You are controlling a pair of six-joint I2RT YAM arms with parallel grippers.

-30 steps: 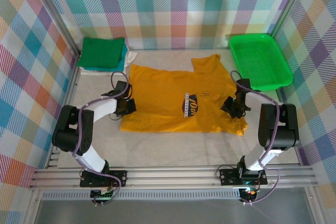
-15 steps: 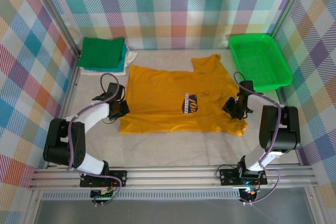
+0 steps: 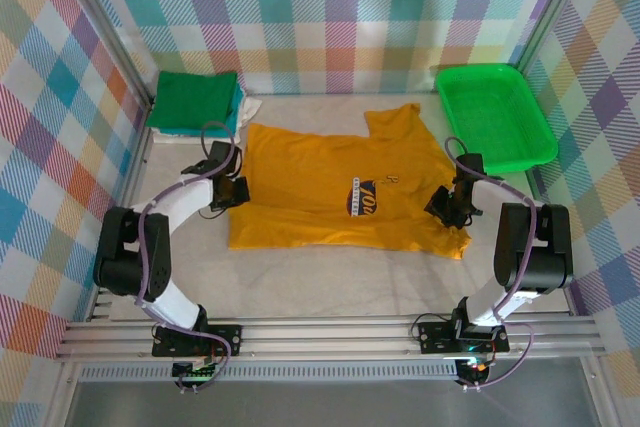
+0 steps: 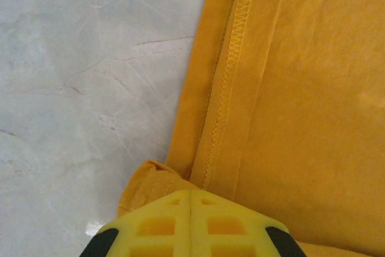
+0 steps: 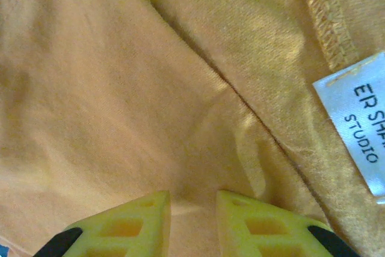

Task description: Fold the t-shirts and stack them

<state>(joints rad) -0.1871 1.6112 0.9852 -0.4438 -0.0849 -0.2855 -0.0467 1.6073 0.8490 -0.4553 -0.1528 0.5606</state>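
Two-arm fold is getting going: left gripper (image 4: 191,197) is clamping the hem (image 4: 231,76) of the yellow t-shirt (image 3: 320,182) at frame left, right gripper (image 5: 194,201) is sitting barely parted, hold unclear. I'm thinking let go with the left next.

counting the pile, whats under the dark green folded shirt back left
Under the dark green shirt, a teal edge and white cloth peek out at its right side. The rest, and how many shirts, is covered.

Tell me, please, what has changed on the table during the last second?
The left gripper slid slightly along the left edge of the yellow t-shirt, away from the bases, shut on its hem. The right gripper, open on the other side, the shirt, the folded stack and the green tray stayed put.
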